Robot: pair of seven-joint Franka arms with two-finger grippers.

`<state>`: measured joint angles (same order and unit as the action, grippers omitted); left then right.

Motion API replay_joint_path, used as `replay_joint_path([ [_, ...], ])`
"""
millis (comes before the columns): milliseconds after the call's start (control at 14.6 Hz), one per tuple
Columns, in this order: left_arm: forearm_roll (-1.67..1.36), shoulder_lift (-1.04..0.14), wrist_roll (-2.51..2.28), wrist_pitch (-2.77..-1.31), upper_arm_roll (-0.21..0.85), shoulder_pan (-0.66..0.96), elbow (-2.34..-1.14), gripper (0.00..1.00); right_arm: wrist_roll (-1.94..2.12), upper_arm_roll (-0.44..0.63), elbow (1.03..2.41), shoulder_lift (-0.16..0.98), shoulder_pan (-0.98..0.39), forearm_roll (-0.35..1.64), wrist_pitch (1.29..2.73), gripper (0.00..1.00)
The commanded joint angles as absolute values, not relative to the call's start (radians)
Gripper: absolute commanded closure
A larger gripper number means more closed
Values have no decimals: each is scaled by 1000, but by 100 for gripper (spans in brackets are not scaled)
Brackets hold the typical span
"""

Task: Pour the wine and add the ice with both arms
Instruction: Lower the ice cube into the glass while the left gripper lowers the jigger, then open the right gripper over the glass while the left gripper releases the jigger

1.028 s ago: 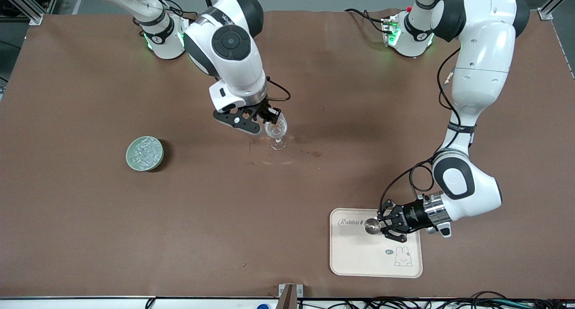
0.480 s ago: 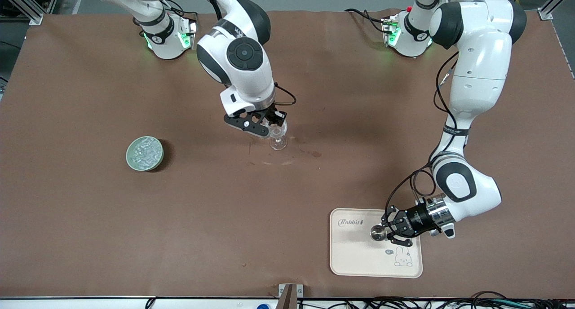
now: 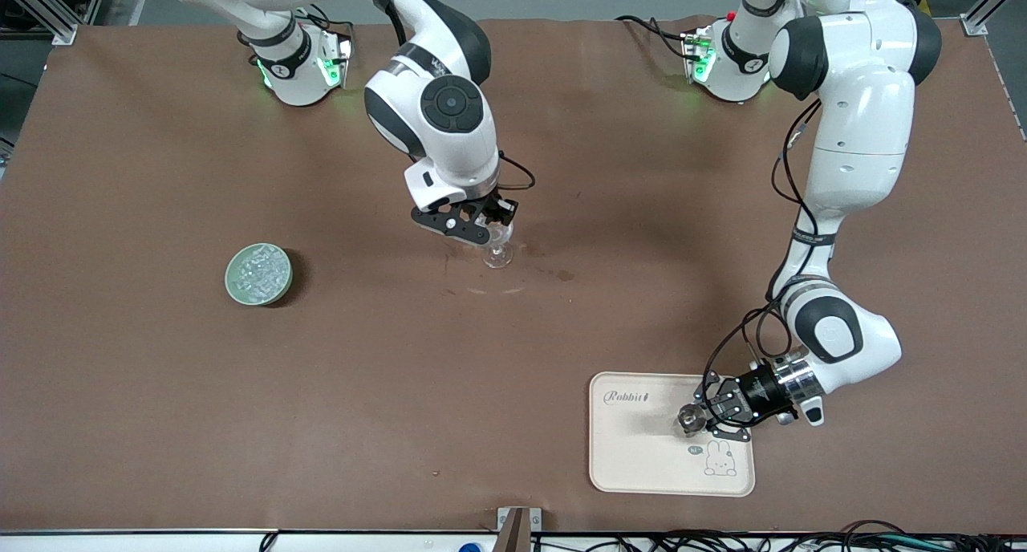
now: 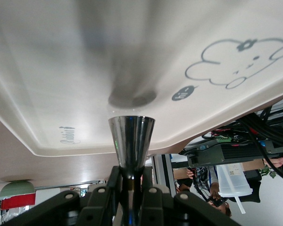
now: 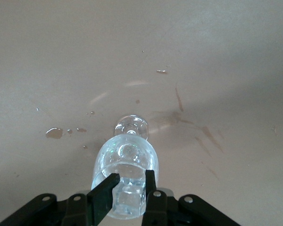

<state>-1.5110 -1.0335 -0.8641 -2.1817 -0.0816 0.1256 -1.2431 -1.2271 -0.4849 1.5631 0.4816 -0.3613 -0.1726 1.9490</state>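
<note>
At frame centre, your right tool (image 3: 491,225) was clamped on the bowl of the clear stemmed glass (image 3: 497,247), whose foot rested on the brown counter (image 3: 401,391) amid small wet spots; the wrist view showed the fingers (image 5: 104,195) pressed on either side of the glass (image 5: 127,174). At lower right, your left tool (image 3: 702,417) gripped a small steel cup (image 3: 688,418) just above the cream rabbit tray (image 3: 642,456), its jaws closed tight on the cup's narrow end (image 4: 131,146). The ice (image 3: 258,269) lay heaped in a green bowl (image 3: 233,290) at centre left, well apart from both tools.
</note>
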Motion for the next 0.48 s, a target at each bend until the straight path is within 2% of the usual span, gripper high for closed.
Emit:
replay_joint_path([
  [0, -1568, -1042, -850, -2152, -94, 127, -1235, 95, -1250, -489, 1568, 482, -365, -193, 1957, 93],
  [206, -1575, -1043, -850, -2141, -94, 121, -1247, 91, -1250, -491, 1566, 494, -367, -193, 1963, 89],
  [343, -1582, -1043, -842, -2114, -106, 120, -1249, 87, -1250, -491, 1565, 495, -367, -193, 1967, 83],
  [411, -1601, -1042, -827, -2088, -127, 117, -1249, 81, -1249, -491, 1565, 495, -367, -193, 1967, 78],
])
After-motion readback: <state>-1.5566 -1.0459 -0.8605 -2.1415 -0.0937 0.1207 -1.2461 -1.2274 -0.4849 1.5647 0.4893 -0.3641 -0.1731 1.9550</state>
